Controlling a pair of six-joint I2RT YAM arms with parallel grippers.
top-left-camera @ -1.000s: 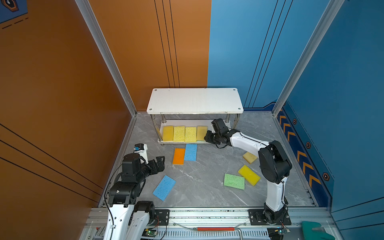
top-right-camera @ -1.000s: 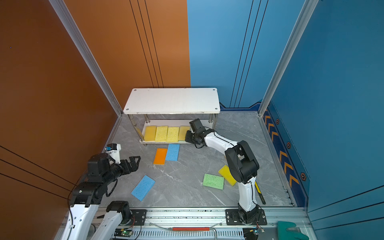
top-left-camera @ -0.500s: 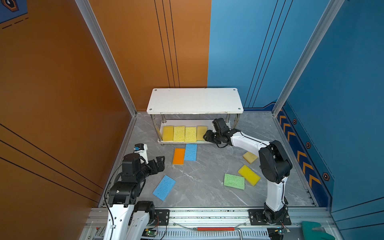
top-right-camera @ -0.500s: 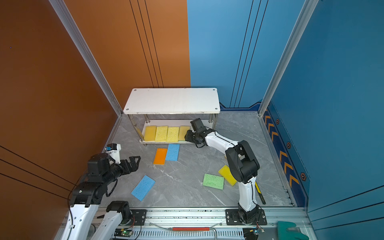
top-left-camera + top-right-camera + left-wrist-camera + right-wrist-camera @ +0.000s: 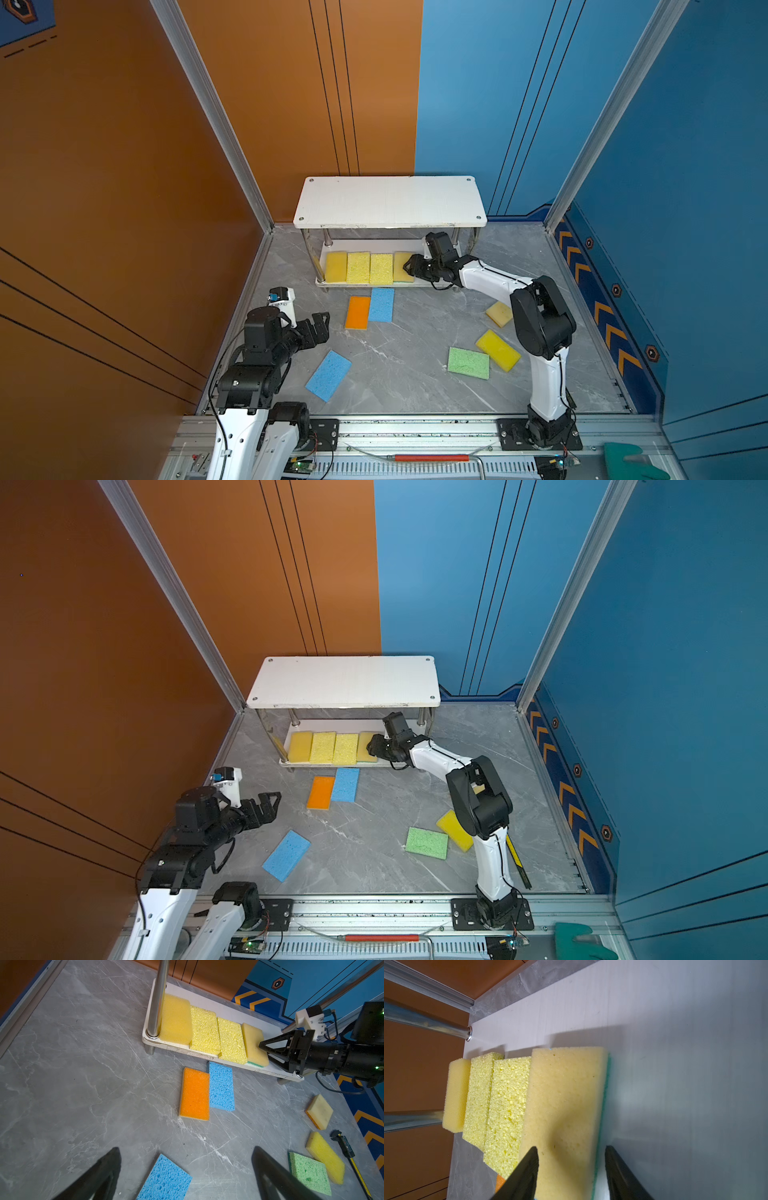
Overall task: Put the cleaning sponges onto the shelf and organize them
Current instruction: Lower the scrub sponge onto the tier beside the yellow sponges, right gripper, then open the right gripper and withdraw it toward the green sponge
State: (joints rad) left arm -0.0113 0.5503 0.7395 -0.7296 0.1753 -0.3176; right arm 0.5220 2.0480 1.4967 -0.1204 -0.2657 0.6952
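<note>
Now right tool parted over yellow sponge on shelf

An orange wall meets a blue wall above a grey marbled floor.

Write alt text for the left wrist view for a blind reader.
Four yellow sponges sit in a row on the shelf's lower board, the right tool open at the last one. Orange, green, tan, yellow and two blue sponges lie loose on the grey surface.
</note>
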